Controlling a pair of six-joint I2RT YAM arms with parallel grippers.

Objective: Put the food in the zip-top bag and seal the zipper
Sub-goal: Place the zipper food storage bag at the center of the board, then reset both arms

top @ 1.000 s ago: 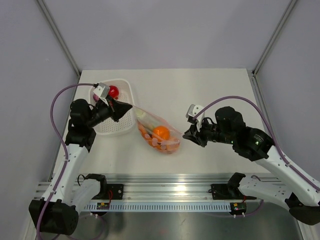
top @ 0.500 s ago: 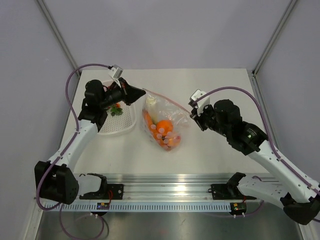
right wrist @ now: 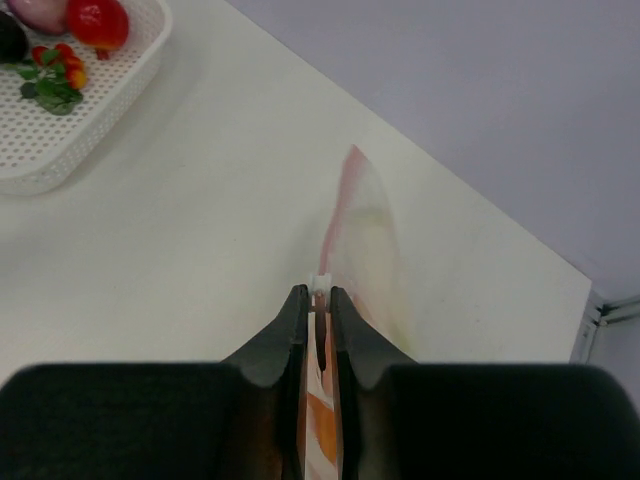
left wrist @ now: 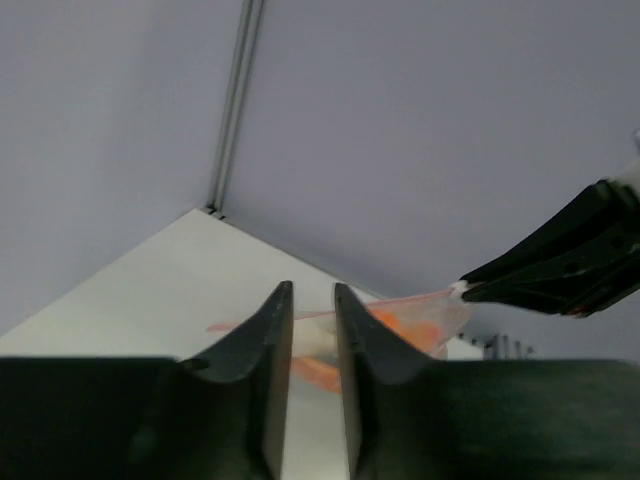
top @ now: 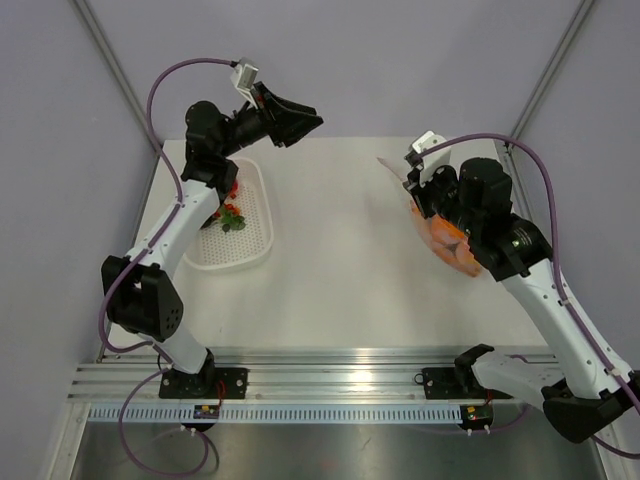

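The clear zip-top bag [top: 432, 222] hangs above the table's right side with orange food [top: 452, 244] inside. My right gripper [top: 415, 186] is shut on its top edge. In the right wrist view the gripper [right wrist: 320, 292] pinches the pink zipper [right wrist: 335, 215] just behind a small white slider [right wrist: 320, 282]. My left gripper [top: 316, 121] is raised high over the back of the table, open and empty. In the left wrist view its fingers [left wrist: 275, 330] frame the distant bag [left wrist: 400, 322] and zipper [left wrist: 400, 299] without touching them.
A white slotted basket [top: 255, 258] stands at the left. It holds a red tomato [right wrist: 98, 20], a purple onion [right wrist: 40, 10], a dark eggplant [right wrist: 8, 35] and a small red and green piece [right wrist: 55, 78]. The enclosure's walls stand close behind the table.
My left gripper has let go of the bag's edge, opened and risen toward the back. My right arm has lifted the bag off the table and carried it right.
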